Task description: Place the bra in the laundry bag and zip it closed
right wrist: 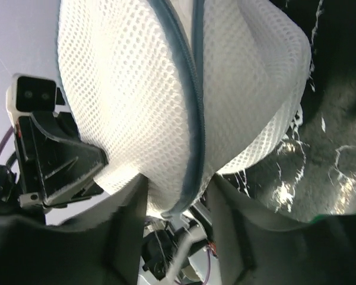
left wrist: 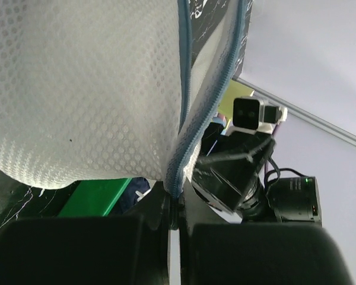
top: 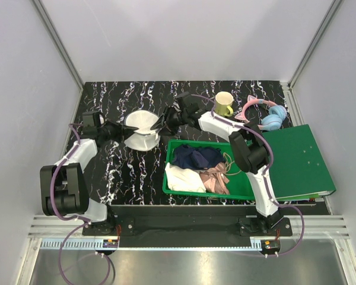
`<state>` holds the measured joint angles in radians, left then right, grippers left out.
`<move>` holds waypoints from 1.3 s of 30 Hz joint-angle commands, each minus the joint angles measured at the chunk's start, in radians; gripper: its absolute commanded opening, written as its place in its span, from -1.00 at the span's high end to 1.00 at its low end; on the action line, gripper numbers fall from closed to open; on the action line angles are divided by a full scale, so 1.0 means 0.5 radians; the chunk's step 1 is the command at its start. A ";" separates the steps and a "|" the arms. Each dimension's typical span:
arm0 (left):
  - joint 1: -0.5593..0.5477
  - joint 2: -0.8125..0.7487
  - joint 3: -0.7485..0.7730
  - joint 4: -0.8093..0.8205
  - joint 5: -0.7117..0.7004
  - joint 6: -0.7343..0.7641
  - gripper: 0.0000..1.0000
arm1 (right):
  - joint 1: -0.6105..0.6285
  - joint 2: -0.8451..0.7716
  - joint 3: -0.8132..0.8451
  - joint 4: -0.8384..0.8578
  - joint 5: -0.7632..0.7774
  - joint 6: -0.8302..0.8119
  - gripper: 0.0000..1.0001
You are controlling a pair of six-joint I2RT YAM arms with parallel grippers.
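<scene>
My left jaws pinch the laundry bag (left wrist: pixel 77 89) at its zipper (left wrist: pixel 190 142) rim. My right jaws are closing on the opposite rim, so the bag sits between both. I cannot see the bra, which is probably inside. This looks like the zipping step; next I need to draw the slider round.

Top camera looks down; wrist cameras face each other across the laundry bag (top: pixel 141 123).

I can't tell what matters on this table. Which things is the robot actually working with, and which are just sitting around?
In the job: laundry bag, held by the left gripper, with the right gripper closing on it; the bra cannot be seen.
Lying about: yellow mug, cat-ear headphones, green binder, green bin of clothes.
</scene>
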<state>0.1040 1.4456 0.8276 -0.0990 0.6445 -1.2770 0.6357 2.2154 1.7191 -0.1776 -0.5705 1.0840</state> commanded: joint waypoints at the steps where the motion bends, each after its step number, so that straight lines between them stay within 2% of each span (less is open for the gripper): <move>1: 0.010 0.057 0.057 0.140 0.211 -0.002 1.00 | 0.017 0.094 0.249 0.107 -0.034 0.133 0.26; 2: 0.010 0.072 0.069 0.109 0.236 0.026 1.00 | 0.017 0.110 0.271 0.104 -0.049 0.148 0.41; 3: 0.013 0.094 0.160 0.027 0.236 0.184 0.92 | 0.017 0.119 0.292 0.107 -0.062 0.200 0.75; 4: 0.022 0.106 0.240 -0.095 0.211 0.322 0.71 | 0.017 0.113 0.286 0.107 -0.062 0.234 0.90; 5: 0.019 0.100 0.341 -0.470 0.050 0.500 0.48 | 0.017 0.104 0.271 0.107 -0.053 0.271 0.96; 6: 0.013 0.079 0.588 -0.690 -0.115 0.908 -0.01 | 0.014 0.094 0.259 0.107 -0.049 0.329 1.00; 7: -0.042 0.048 0.700 -0.883 -0.308 1.083 -0.20 | 0.017 0.073 0.253 0.107 -0.037 0.357 1.00; 8: -0.076 -0.037 0.786 -1.140 -0.678 1.212 -0.34 | 0.011 0.058 0.243 0.098 -0.025 0.390 1.00; 9: -0.106 -0.087 0.860 -1.210 -0.824 1.359 -0.67 | 0.008 0.045 0.216 0.097 -0.013 0.467 1.00; 10: -0.164 -0.145 0.854 -1.241 -0.932 1.400 -0.69 | 0.002 0.039 0.213 0.088 0.003 0.489 1.00; 11: -0.195 -0.282 0.821 -1.244 -1.067 1.422 -0.69 | -0.001 0.036 0.216 0.067 0.018 0.510 1.00; 14: -0.401 -0.452 0.601 -1.171 -1.157 1.385 -0.31 | -0.004 0.042 0.222 0.048 0.061 0.602 1.00; 15: -0.535 -0.470 0.563 -1.140 -1.175 1.373 -0.03 | -0.004 0.048 0.225 0.045 0.076 0.645 1.00; 16: -0.591 -0.477 0.536 -1.109 -1.209 1.358 0.10 | -0.004 0.051 0.228 0.042 0.079 0.664 1.00; 18: -0.701 -0.434 0.511 -1.100 -1.218 1.370 0.22 | -0.004 0.051 0.231 0.033 0.092 0.719 1.00; 24: -0.837 -0.275 0.578 -1.032 -1.384 1.489 0.17 | -0.004 0.018 0.210 0.027 0.113 0.786 1.00; 27: -0.870 -0.130 0.670 -1.005 -1.421 1.517 0.23 | -0.004 0.012 0.206 0.027 0.101 0.799 1.00; 29: -0.877 -0.047 0.728 -0.986 -1.427 1.517 0.28 | -0.004 0.005 0.206 0.030 0.107 0.799 1.00; 39: -0.880 0.158 0.888 -0.971 -1.495 1.529 0.30 | -0.004 -0.010 0.173 0.039 0.079 0.805 1.00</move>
<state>-0.3340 1.4990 1.2106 -0.6296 -0.0544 -0.5339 0.6357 2.2688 1.8103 -0.1692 -0.5335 1.4700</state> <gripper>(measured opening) 0.357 0.033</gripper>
